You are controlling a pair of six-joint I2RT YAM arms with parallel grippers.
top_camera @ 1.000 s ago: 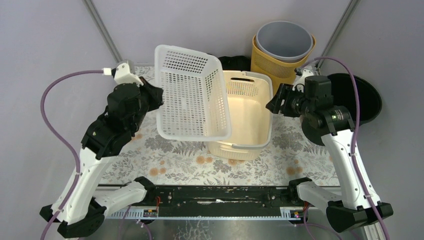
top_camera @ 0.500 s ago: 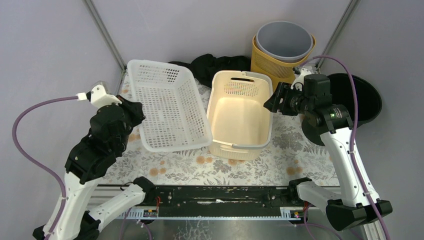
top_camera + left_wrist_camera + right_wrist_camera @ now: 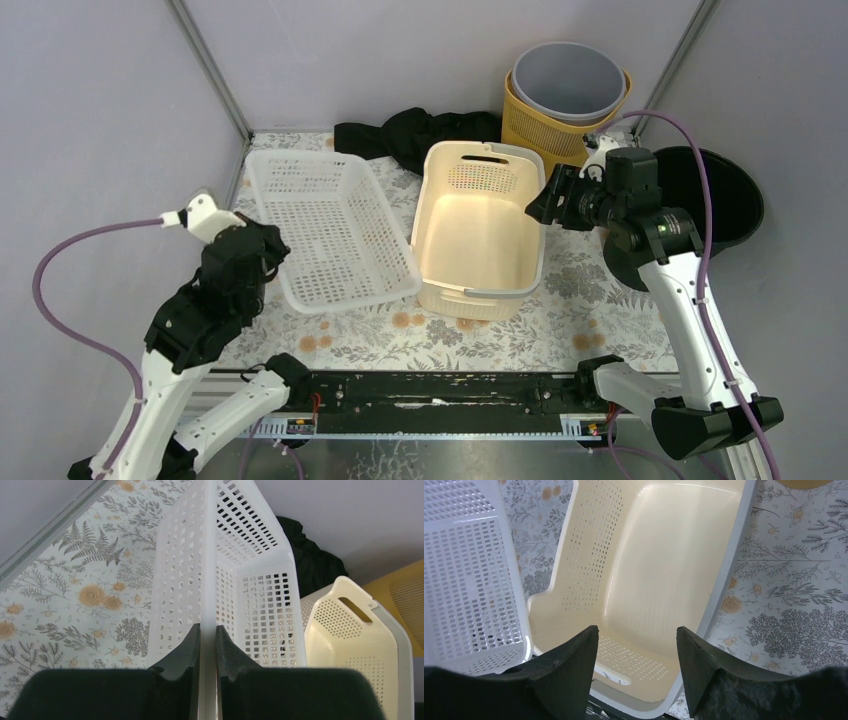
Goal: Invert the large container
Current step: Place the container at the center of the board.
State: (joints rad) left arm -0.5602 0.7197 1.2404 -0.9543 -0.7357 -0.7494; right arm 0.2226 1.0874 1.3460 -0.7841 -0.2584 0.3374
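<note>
The white perforated plastic basket point(image 3: 335, 225) is held open side up above the floral-patterned table cover point(image 3: 570, 300), on the left half, just beside the cream plastic tub with a grey rim point(image 3: 480, 235). The left gripper point(image 3: 208, 632) is pinching the basket's thin side wall at its near left, 1 dark finger on each face of the wall. I'd say that grip suits steadying or setting the basket down, not flipping it.

The tub looks the deeper and bulkier of the 2, so I take it to be the large container. It stands upright in the middle of the table, mouth up, not yet turned. The right gripper point(image 3: 636, 628) hangs over the tub's right side with its 2 fingers spread wide and nothing between them, seemingly lined up to take the rim.

The basket is a grid of small square holes in stiff, light walls. The tub is smooth and glossy with rounded corners, dotted vent panels and a handle slot at the far end.

Behind lie a crumpled black cloth point(image 3: 410, 135) and a grey round bin point(image 3: 568, 80) nested in a yellow slotted basket point(image 3: 545, 135).
</note>
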